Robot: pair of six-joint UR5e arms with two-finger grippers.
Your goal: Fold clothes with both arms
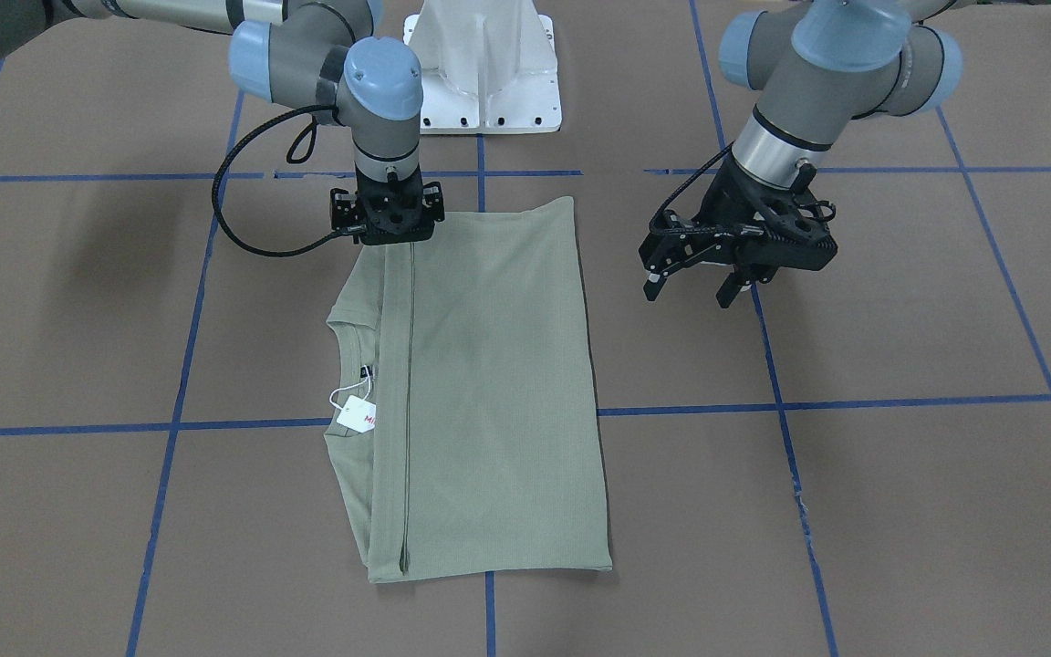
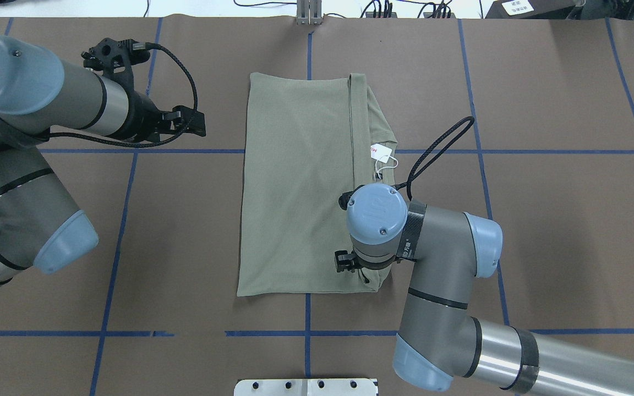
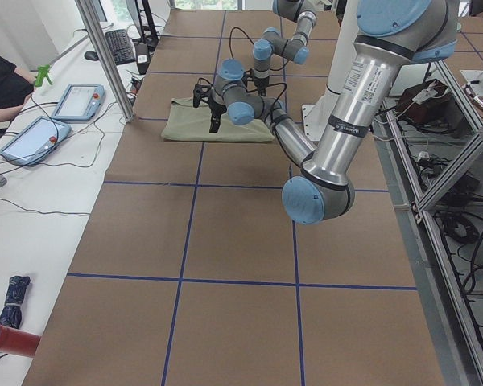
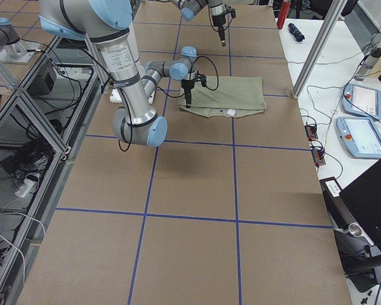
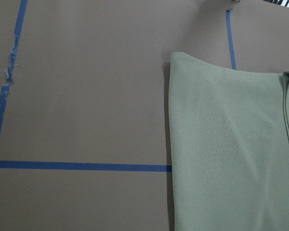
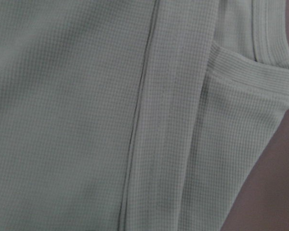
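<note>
Two arms, but only one is at the cloth. The sage-green long-sleeved shirt (image 1: 489, 383) lies folded into a tall rectangle in the middle of the front-facing view, flat on the brown table (image 1: 900, 502). Its collar and white hang tag (image 1: 359, 412) poke out along its left edge.

The right gripper (image 1: 387, 219) points straight down at the shirt's upper left corner, over the folded hem strip. Its fingers are hidden under the wrist, so I cannot tell whether they are parted or pinching cloth. The left gripper (image 1: 690, 287) hangs to the right of the shirt, well apart from it, with its jaws spread and nothing in them.

My worry is a lopsided pull. If the right gripper takes only the top layer, I'd expect the fold to peel open. With the left gripper so far off, a lift from one corner would likely drag the rectangle askew.

The tag's string could catch, and the black cable (image 1: 234, 219) looping off the right wrist hangs near that edge.

In the overhead view the right wrist covers the shirt's lower right corner. The white base pedestal (image 1: 484, 73) sits at top centre, and blue tape lines (image 1: 854, 401) cross the table.
</note>
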